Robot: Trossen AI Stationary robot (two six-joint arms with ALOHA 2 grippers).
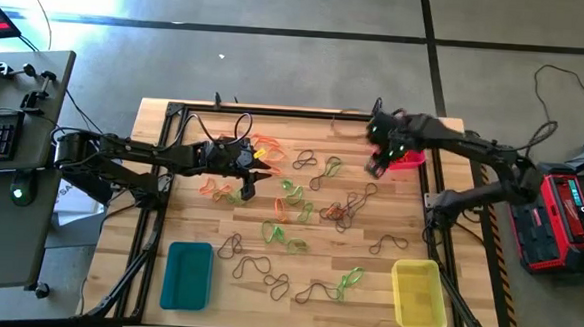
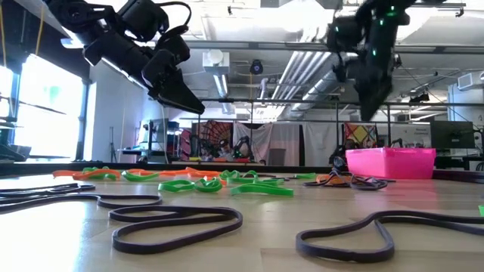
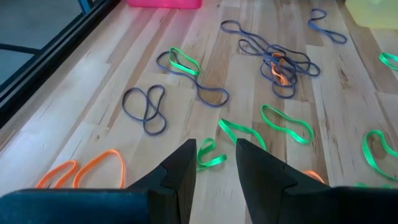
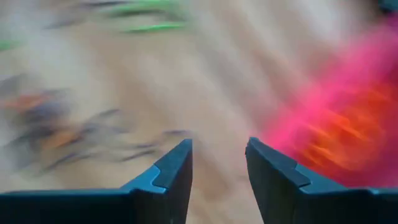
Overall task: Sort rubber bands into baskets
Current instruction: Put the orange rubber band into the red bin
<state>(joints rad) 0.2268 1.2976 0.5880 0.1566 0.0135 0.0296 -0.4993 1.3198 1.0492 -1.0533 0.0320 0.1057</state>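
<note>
Left gripper [image 1: 254, 174] hovers, fingers apart and empty, over orange, green and dark rubber bands [image 1: 300, 199] scattered on the wooden desk [image 1: 366, 278]. Right gripper [image 1: 376, 166], fingers apart, empty, beside pink-red plastic basket [image 1: 409, 162].

Both arms are dark, nearly black, built of slim jointed segments with boxy housings at the joints. Loose black cables loop along each arm, arching above the wrists. The left tool [image 1: 248, 186] ends in two dark fingers [image 3: 180, 171] with angular, stepped inner faces that taper to blunt wedge-shaped tips; a dark blue-black body spans behind them. The right tool [image 1: 376, 167] has fingers [image 4: 171, 168] of the same faceted shape, matte and charcoal with a faint bluish sheen. Small green lights glow on the right arm's wrist housing. Seen from table height, the left tool's housing looks chunky and glossy black, with cables curling above it.
</note>
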